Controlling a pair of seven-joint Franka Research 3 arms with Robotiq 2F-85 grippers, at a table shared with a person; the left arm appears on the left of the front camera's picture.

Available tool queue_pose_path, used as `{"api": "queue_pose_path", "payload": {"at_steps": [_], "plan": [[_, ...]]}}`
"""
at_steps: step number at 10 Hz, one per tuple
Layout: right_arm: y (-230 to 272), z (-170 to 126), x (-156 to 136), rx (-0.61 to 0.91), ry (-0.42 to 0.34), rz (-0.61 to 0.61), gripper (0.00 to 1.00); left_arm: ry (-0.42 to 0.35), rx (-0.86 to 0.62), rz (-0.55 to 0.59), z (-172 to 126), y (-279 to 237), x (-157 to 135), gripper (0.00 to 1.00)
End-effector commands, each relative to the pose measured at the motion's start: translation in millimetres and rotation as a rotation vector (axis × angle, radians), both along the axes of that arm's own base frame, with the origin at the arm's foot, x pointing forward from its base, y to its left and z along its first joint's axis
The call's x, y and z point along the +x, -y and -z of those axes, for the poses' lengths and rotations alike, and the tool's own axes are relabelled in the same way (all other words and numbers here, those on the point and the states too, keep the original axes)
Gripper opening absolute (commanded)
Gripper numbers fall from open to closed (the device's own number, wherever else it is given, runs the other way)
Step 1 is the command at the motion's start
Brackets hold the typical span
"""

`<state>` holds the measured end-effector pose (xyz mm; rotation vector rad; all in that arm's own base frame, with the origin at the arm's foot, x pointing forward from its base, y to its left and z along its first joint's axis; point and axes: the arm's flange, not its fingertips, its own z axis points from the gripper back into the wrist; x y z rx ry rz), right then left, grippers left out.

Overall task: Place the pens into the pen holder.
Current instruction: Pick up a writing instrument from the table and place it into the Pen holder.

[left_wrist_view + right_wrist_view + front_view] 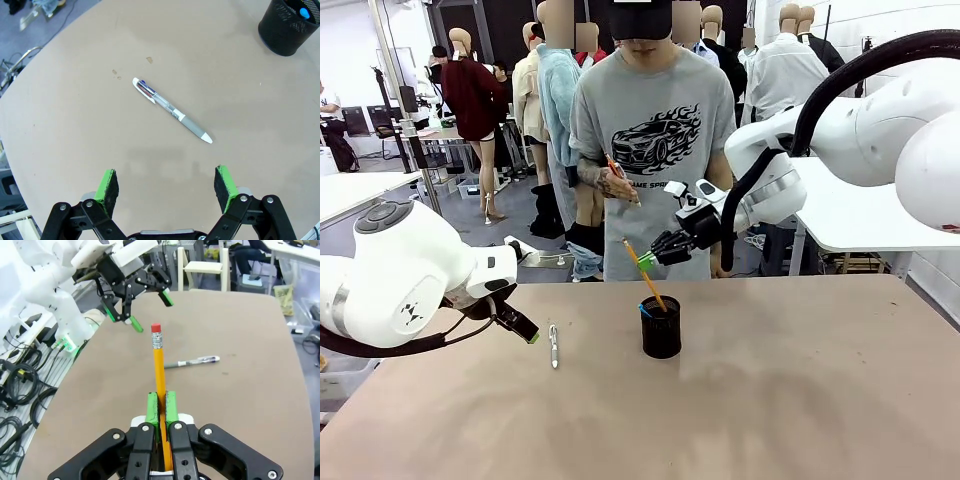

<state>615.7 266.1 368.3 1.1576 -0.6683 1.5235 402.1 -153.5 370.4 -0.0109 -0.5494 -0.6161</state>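
Step in hand: delivering the pencil. Right gripper [646, 263] is pinching the orange pencil [655, 290] between closed pads, tip slanting down to the rim of the pen holder [661, 338]. Silver-white pen [171, 110] is lying on the table at the holder's nine o'clock. Left gripper [167, 182] is hovering near it, fingers spread wide and holding nothing. Next move probably calls for letting the pencil drop inside.

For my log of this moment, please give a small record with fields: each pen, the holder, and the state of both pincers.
left pincer: open, above the table, facing the silver-white pen
right pincer: shut on the orange pencil, above the pen holder
orange pencil: tilted, eraser end up, lower end at the holder's rim
silver-white pen: flat on the table, apart from the holder
blue pen: its top shows inside the holder
pen holder: upright on the table
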Motion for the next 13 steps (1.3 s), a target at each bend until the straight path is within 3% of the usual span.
{"api": "queue_pose_path", "payload": {"at_steps": [1, 3, 6, 7, 9, 11, 13], "plan": [[-2, 1, 8, -0.031, -0.023, -0.019, 0.00, 0.000, -0.006, -0.005, -1, -2, 0, 1.00], [-5, 7, 8, -0.048, -0.035, -0.032, 0.03, 0.000, -0.006, -0.005, -1, -2, 0, 1.00], [0, 7, 1, -0.050, -0.021, -0.032, 0.58, 0.000, -0.006, -0.005, -1, -2, 0, 1.00], [4, 6, -1, -0.046, -0.009, -0.029, 0.64, 0.000, -0.006, -0.005, -1, -2, 0, 1.00], [31, -6, -14, -0.035, 0.038, 0.027, 0.64, 0.000, -0.006, -0.005, -1, -2, 0, 1.00], [88, -31, -36, -0.055, 0.112, 0.232, 0.64, 0.000, -0.006, -0.005, -1, -2, 0, 1.00], [137, -47, -56, -0.120, 0.117, 0.397, 0.64, 0.000, -0.006, -0.005, -1, -2, 0, 1.00]]}}
